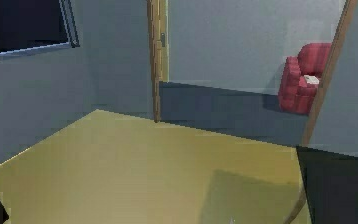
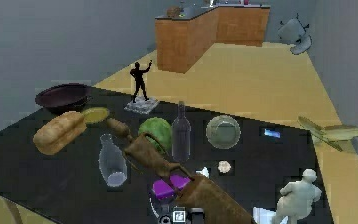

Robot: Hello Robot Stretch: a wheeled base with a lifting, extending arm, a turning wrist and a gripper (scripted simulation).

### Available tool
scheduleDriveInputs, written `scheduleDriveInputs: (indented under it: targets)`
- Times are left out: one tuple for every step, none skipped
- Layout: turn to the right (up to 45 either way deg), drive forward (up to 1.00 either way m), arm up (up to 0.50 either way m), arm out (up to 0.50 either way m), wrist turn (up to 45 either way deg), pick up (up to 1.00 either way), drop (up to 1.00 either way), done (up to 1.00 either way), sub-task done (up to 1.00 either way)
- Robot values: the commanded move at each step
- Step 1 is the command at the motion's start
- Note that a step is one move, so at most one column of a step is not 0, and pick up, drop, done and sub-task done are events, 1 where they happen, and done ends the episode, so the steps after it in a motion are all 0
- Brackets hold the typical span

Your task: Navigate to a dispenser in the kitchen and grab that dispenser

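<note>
While the forward view looks across a yellow floor [image 1: 137, 160] to a red armchair [image 1: 305, 78] past a doorway, the arm side view looks down on a dark worktop [image 2: 277, 160]; on it we see a dark bowl [image 2: 62, 97], a bread loaf [image 2: 59, 132], a black figurine [image 2: 140, 82], a tall dark bottle [image 2: 181, 130] and a clear bottle [image 2: 112, 160], perhaps the dispenser, though we cannot tell; the end effector [image 2: 159, 208] sits at the bottom edge among these things, and we cannot tell whether it holds anything; a wooden counter [image 2: 187, 45] stands well beyond
</note>
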Motion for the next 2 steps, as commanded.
scheduleDriveInputs:
  targets:
    - [0.0, 0.0, 0.1, 0.0, 0.0, 0.0, 0.0, 0.0, 0.0]
    - [0.0, 0.0, 0.0, 0.0, 0.0, 0.0, 0.0, 1.0, 0.0]
